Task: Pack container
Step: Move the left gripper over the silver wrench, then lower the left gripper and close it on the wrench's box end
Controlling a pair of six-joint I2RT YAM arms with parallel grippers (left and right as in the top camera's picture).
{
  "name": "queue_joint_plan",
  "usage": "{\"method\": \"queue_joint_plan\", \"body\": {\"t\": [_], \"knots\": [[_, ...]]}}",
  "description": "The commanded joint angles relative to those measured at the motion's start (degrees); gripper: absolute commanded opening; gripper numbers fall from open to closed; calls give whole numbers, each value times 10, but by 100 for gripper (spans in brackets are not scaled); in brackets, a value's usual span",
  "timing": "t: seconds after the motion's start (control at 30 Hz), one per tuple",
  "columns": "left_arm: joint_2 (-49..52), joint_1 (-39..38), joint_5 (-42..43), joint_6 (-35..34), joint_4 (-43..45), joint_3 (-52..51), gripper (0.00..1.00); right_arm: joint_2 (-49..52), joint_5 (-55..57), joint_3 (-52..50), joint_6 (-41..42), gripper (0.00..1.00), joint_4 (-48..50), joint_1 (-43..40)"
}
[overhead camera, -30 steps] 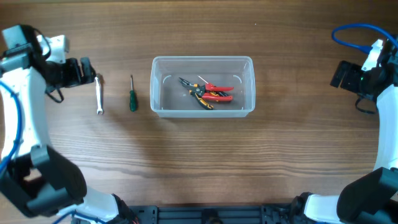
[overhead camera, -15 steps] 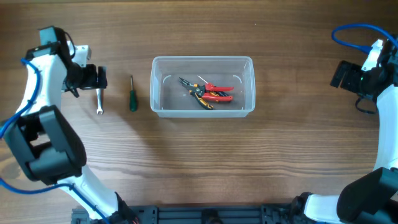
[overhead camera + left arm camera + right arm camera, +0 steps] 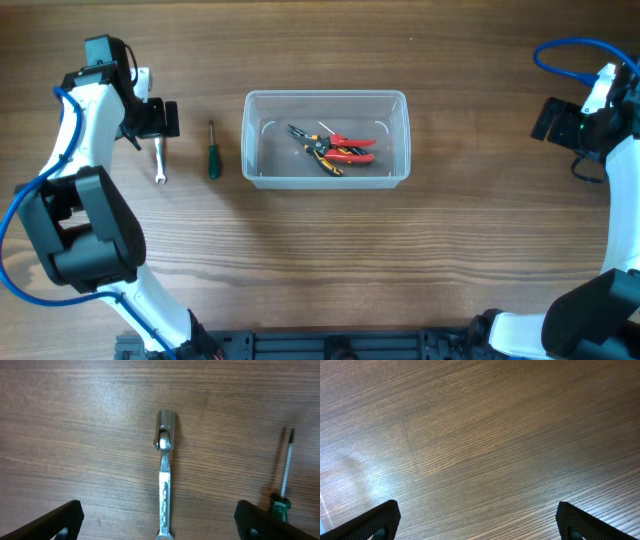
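Left hand: the left hand [image 3: 165, 118] hangs with its fingers spread wide and nothing in them, over the upper end of the wrench [image 3: 164, 480].
What just changed: within the last second the left arm has swung in from the bench's left edge and carried the hand a little to the right, until the wrench lies centred between the two fingertips in the wrist view.
Wrench: silver, flat on the bench [image 3: 320, 250], socket end towards the hand. It has not shifted and is not yet touched.
Screwdriver: the green-handled screwdriver [image 3: 212, 150] lies just beside the wrench, parallel to it, between the wrench and the container. It is also unmoved.
What that means: the wrench looks like the next tool to be packed. A straight descent and a squeeze across the shank seem to be what remains before the lift.
Container: the container [image 3: 325, 96] sits mid-bench, to the right of both loose tools and apart from them. It is clear plastic, rectangular with rounded corners and a thick rim, and open on top.
Inside: red- and orange-handled pliers [image 3: 335, 150] lie tangled in the middle, with spare floor around them.
Progress: some tools are in and two are still on the bench.
Right hand: the right hand [image 3: 545, 120] is parked at the far right edge, fingers wide and empty, in the same place as a second ago, with only bare wood below it.
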Motion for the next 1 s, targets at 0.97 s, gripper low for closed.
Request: {"method": "queue_joint_plan", "body": {"t": [0.97], "knots": [[92, 2, 1, -17, 19, 12, 100, 0, -3, -1, 8, 100, 1, -2]]}}
